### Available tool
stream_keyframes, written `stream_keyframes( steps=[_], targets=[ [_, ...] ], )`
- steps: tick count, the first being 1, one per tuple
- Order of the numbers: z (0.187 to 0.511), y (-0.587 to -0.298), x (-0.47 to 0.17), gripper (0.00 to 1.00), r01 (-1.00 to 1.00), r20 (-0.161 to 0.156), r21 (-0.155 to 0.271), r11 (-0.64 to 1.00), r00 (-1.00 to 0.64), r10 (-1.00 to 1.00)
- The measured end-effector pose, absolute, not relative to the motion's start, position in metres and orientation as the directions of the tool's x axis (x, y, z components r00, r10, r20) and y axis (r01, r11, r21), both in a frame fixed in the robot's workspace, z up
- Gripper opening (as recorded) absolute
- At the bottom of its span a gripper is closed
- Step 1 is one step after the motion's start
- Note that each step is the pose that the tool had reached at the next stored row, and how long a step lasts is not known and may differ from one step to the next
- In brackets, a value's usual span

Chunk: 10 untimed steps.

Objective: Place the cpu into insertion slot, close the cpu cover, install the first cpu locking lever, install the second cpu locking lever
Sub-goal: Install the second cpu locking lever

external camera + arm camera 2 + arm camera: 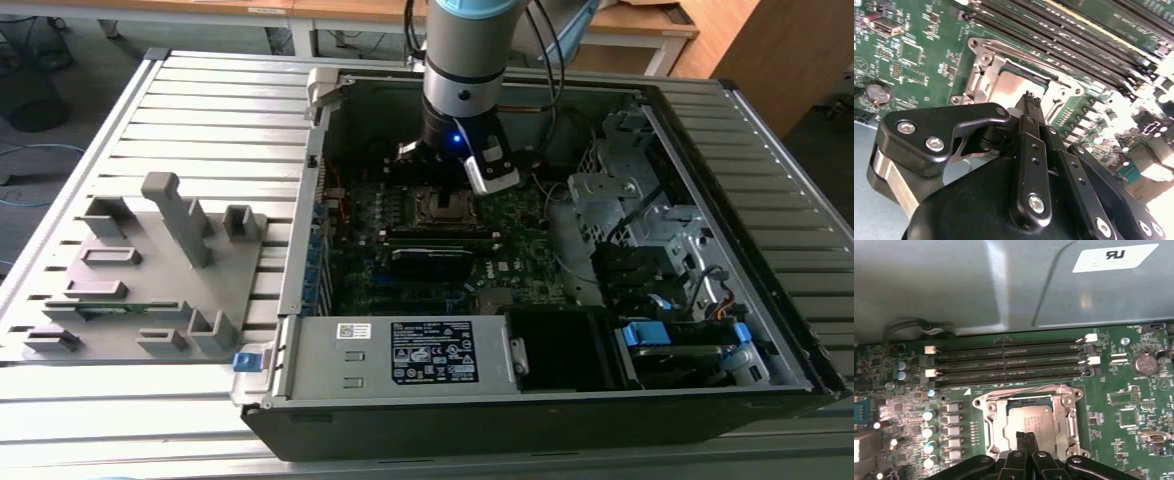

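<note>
- closed to a narrow point, our pincer has its two black fingers pressed together with nothing between them; in both wrist views the tips hang just over the socket's near edge.
- directly beneath the tips we see the cpu, its dull grey-brown top lying flat inside the insertion slot, so the chip looks already seated.
- around the chip sits the cpu cover, a silvery frame with a square window; it appears to lie down over the socket, though we cannot tell whether it is fully latched.
- we judge the chip light, stiff and fragile, with a slick top; it should be touched only at its edges, never pressed from above.
- we judge the cover thin springy sheet metal, best pushed at its free edge, away from the hinge.
- beyond the socket run four long black memory slots on the green motherboard.
- farther out, in the exterior view, the arm reaches down into the open computer case, and a grey parts fixture rests on the slatted table to the exterior view's left.
</note>
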<state>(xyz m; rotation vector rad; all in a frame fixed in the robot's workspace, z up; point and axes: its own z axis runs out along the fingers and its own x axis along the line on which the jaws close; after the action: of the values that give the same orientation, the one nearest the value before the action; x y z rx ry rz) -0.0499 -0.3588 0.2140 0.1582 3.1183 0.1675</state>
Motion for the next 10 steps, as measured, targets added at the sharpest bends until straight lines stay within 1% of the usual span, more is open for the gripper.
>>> stream_keyframes(
  steps=[10],
  targets=[
    [0.2138, -0.3558, -0.0473, 0.10, 0.100, -0.011, 0.096, 0.990, -0.995, 0.102]
  ],
)
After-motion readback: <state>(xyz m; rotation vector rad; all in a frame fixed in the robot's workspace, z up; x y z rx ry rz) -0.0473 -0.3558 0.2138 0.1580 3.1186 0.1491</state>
